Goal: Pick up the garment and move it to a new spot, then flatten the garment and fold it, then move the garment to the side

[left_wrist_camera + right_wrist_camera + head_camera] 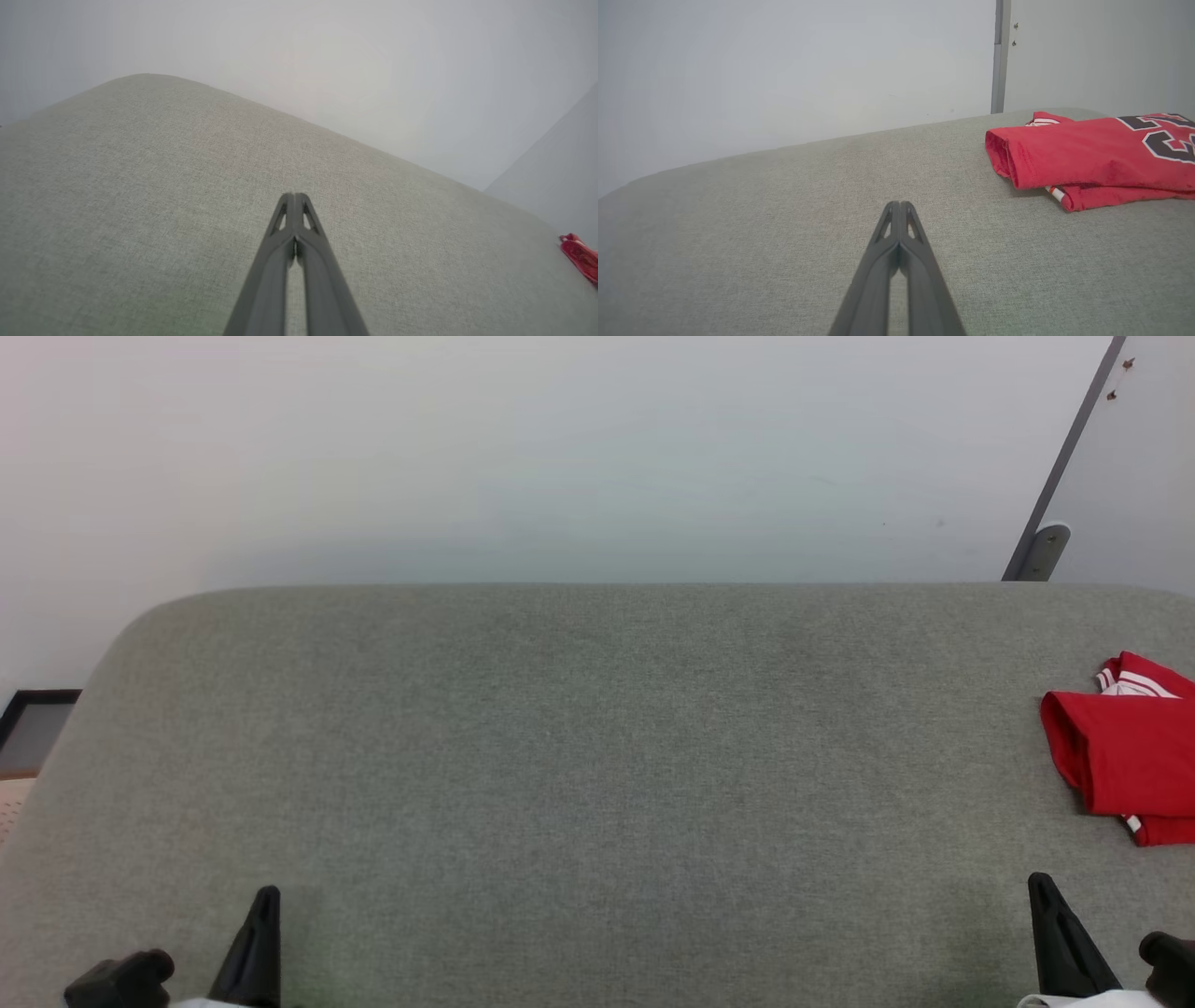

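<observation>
Here, garment (1087, 154): folded, on grey fabric surface (597, 756).
Right wrist view: black numerals (1164, 140); head view: striped trim (1130, 683).
Left gripper (294, 195), right gripper (900, 203): clenched, empty.

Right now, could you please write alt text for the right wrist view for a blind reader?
A folded red jersey with a partly visible black number lies at the upper right on a grey fabric surface. The right gripper, shut and empty, rises from the bottom centre, apart from the jersey; a pale wall stands behind.
</observation>
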Controlling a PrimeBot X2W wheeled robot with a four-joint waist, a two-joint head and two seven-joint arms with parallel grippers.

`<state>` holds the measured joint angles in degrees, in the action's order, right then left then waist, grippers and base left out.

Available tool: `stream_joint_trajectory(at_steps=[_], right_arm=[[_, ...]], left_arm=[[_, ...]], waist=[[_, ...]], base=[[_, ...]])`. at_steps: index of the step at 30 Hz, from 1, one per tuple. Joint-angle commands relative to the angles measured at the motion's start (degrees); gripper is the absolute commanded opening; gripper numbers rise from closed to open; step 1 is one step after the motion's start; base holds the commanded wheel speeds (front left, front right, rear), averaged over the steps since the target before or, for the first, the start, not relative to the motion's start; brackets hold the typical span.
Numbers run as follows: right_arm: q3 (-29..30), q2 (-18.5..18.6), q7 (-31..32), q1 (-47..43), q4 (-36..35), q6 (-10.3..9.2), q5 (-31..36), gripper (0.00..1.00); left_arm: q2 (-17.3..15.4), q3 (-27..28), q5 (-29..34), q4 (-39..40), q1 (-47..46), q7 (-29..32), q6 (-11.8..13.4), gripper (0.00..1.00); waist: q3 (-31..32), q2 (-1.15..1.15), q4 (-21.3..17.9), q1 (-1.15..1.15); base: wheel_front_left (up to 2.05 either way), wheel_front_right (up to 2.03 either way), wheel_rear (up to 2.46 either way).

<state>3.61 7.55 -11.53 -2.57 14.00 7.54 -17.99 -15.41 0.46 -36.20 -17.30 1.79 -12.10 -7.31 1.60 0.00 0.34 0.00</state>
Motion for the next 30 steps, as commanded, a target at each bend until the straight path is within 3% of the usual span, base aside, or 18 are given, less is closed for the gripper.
stream_joint_trajectory(at_steps=[1, 30], right_arm=[[0.4, 0.2, 0.3, 1.8, -0.9, -0.01, -2.0, 0.0], [1.3, -1.6, 6.7, 4.4, -0.8, -0.03, -28.6, 0.0]], left_arm=[[-0.4, 0.6, -1.5, 1.1, -1.5, 0.3, 0.0, 0.0], [4.3, 2.7, -21.6, 2.0, -4.1, 7.0, -0.1, 0.0]], waist=[[0.0, 0.0, 0.0, 0.0], [-0.5, 0.0, -0.1, 0.0]], base=[[0.0, 0.0, 0.0], [0.0, 0.0, 0.0]])
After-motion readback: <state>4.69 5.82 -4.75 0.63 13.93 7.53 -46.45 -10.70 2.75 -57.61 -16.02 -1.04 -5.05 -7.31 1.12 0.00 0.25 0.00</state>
